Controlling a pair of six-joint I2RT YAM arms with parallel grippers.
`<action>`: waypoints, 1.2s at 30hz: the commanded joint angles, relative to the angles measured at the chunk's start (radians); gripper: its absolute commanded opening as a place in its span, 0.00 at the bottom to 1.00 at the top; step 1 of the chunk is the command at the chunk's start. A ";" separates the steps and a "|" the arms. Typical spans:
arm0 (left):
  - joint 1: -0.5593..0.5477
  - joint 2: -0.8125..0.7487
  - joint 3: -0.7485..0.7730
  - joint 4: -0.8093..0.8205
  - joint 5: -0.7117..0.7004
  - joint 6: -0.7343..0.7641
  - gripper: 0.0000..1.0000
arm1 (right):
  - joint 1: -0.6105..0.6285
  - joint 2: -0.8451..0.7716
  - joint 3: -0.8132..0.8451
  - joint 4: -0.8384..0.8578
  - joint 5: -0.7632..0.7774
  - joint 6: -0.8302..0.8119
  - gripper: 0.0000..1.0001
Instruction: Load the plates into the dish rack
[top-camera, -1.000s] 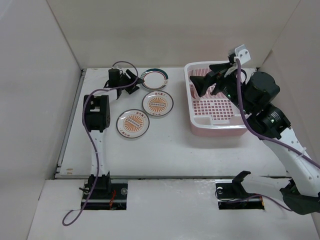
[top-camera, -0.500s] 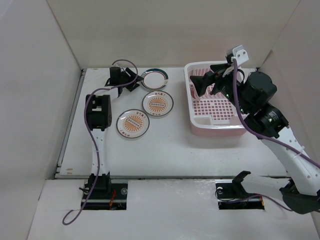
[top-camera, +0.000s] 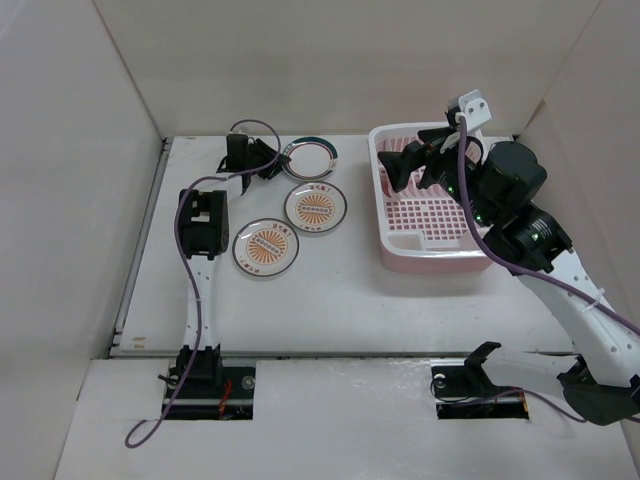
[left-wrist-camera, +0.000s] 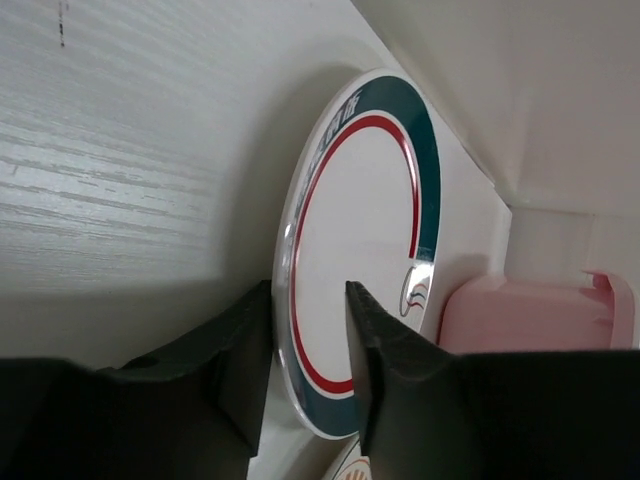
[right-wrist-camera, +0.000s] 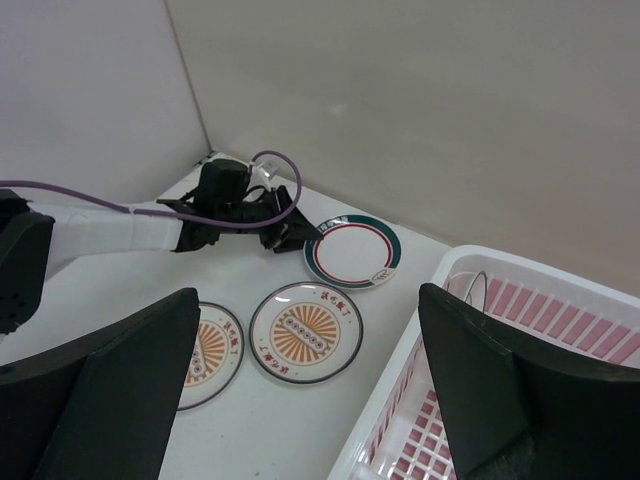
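the green-and-red-rimmed plate (left-wrist-camera: 360, 250) lies flat at the far side of the table (top-camera: 330, 310), near the dish rack (top-camera: 432, 262) but not yet in it. the left gripper (left-wrist-camera: 307, 300) sits low at its edge with the jaws straddling the rim, probably because a flat plate offers no other hold; whether they already pinch it i cannot tell. a sunburst plate (top-camera: 316, 207) and a second sunburst plate (top-camera: 265, 247) lie nearer. the right gripper (right-wrist-camera: 308, 300) hovers over the rack, spread wide and empty, likely ready to receive.

Glossy plate (left-wrist-camera: 360, 220), matt plastic rack (top-camera: 430, 258)
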 joint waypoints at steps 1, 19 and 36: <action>-0.008 0.019 0.023 -0.020 -0.009 0.004 0.26 | 0.011 -0.007 0.004 0.030 0.014 -0.011 0.94; -0.008 -0.332 -0.214 -0.026 -0.098 0.065 0.00 | 0.077 0.209 -0.046 0.067 -0.025 -0.304 0.96; 0.021 -0.628 -0.132 -0.432 -0.105 0.005 0.00 | 0.146 0.617 0.194 0.191 0.077 -0.710 0.96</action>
